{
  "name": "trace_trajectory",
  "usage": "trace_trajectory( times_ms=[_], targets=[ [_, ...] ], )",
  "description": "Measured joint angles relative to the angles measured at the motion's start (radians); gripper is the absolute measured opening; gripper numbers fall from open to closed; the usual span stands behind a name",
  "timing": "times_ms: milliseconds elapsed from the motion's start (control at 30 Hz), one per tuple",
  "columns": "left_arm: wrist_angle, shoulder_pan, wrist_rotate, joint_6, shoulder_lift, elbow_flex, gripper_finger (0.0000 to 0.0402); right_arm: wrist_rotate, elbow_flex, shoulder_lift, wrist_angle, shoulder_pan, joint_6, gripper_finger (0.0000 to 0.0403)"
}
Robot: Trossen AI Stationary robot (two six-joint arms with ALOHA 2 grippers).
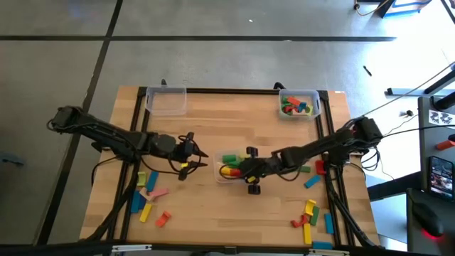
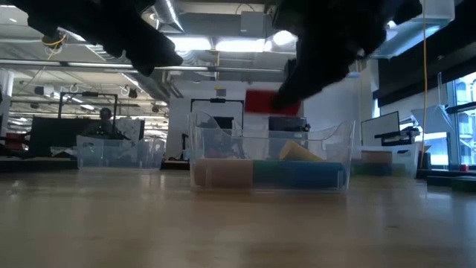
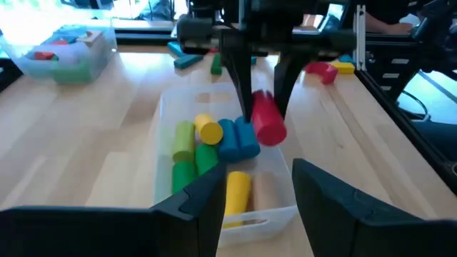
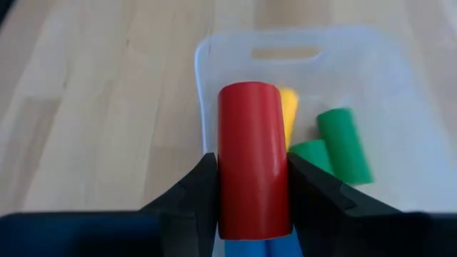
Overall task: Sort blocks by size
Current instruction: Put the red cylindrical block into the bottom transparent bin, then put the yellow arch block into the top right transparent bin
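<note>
My right gripper is shut on a red cylinder block above the clear bin in the middle of the table. Yellow, green and blue cylinder blocks lie on the bin's floor. The red block also shows above the bin in the low view. My left gripper is open and empty just left of the bin; its fingers frame the bin's near wall in the left wrist view. My right gripper pinches the red cylinder's round sides between its two fingers. The fingers slant down from the table's right side and lie along the cylinder, whose free end sticks out past the fingertips. The cylinder is lifted clear above the bin.
An empty clear bin stands at the far left and a clear bin with several blocks at the far right. Loose blocks lie near the front left and the front right.
</note>
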Motion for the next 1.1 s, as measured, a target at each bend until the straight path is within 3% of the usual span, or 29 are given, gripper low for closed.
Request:
trace_trajectory(
  times_ms=[333, 600, 767, 1100],
  targets=[
    [-0.032, -0.004, 0.0, -0.013, 0.0, 0.0, 0.0155, -0.008, 0.0, 0.037, 0.038, -0.004, -0.022, 0.0157],
    [-0.03, -0.002, 0.0, -0.013, 0.0, 0.0, 0.0155, -0.109, 0.0, 0.033, 0.015, -0.003, -0.024, 0.0241],
    [-0.016, -0.002, 0.0, -0.013, 0.0, 0.0, 0.0155, -0.144, 0.021, -0.047, -0.163, -0.002, 0.038, 0.0272],
    [0.13, 0.003, -0.002, 0.058, 0.0, 0.001, 0.0155, -0.131, 0.139, -0.205, -0.63, 0.069, 0.229, 0.0275]
  ],
)
